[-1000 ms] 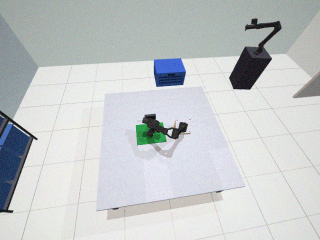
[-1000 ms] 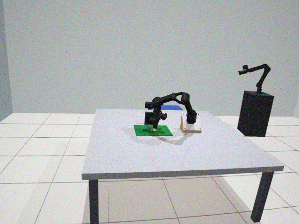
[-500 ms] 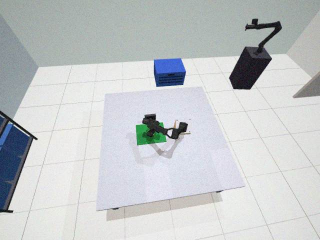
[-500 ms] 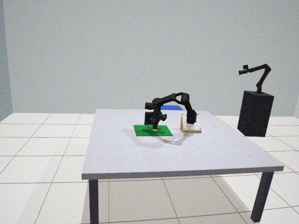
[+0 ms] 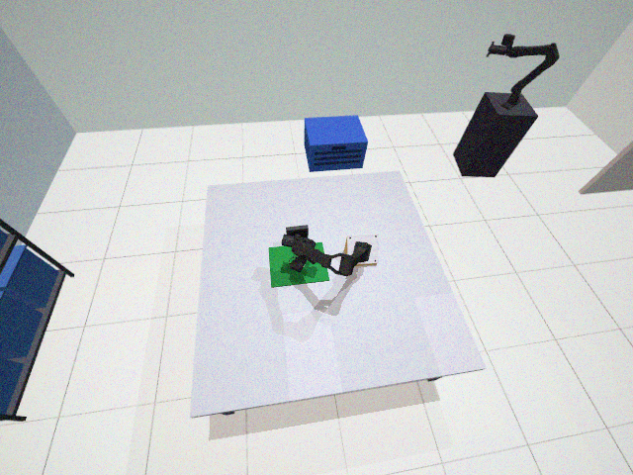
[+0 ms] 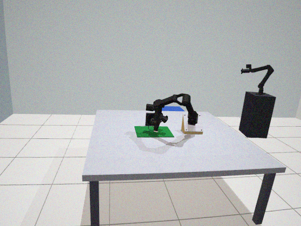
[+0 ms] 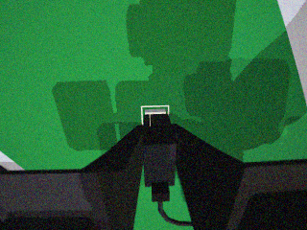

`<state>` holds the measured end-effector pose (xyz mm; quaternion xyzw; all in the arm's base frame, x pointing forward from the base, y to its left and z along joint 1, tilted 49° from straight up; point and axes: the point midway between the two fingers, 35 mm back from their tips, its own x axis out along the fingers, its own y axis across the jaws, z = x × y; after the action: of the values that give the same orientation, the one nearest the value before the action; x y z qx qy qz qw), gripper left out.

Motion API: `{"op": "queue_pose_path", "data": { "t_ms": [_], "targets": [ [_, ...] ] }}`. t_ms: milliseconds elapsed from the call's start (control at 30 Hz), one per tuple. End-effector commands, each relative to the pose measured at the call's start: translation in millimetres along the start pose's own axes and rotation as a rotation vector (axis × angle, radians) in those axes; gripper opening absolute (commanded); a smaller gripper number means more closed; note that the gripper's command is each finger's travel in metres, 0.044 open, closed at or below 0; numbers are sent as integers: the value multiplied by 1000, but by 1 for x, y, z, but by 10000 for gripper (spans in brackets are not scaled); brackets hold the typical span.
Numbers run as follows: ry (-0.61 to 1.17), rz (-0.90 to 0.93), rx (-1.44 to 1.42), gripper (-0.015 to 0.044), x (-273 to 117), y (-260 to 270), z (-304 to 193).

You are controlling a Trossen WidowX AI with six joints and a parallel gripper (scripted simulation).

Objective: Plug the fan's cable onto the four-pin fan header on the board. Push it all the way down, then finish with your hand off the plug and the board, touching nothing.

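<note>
plug: black point(image 7: 159, 163), between the fingertips, at or just over the white-outlined header point(image 7: 154, 107); seating depth can't tell
plug long axis: up-down in wrist view, nose toward header, tail toward lower edge
cable: thin, black point(image 7: 165, 215), leaves plug's tail, bends right in wrist view
gripper: pinching plug point(image 6: 156, 129) point(image 7: 159, 129), fingers either side, pointing down at board
header from gripper: directly ahead of fingertips, low on board; offset too small to judge
board: green point(image 5: 278, 276) point(image 6: 140, 133) point(image 7: 38, 57), flat on table point(image 5: 245, 357) point(image 6: 146, 157)
arm: only one at the table point(image 5: 319, 256) point(image 6: 167, 99)
next, likely: square plug over pins, press straight down, then let go and lift off
risk: tilt catching header wall
</note>
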<state>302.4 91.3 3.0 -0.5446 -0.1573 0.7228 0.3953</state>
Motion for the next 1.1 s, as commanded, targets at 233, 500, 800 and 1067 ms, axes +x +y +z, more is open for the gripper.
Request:
{"op": "queue_pose_path", "data": {
  "t_ms": [233,500,800,1067],
  "targets": [
    [0,0,0,52,2,0,0],
    [0,0,0,260,2,0,0],
    [-6,1,4,260,-53,1,-1],
    [-4,4,5,260,-56,2,17]
  ]
}}
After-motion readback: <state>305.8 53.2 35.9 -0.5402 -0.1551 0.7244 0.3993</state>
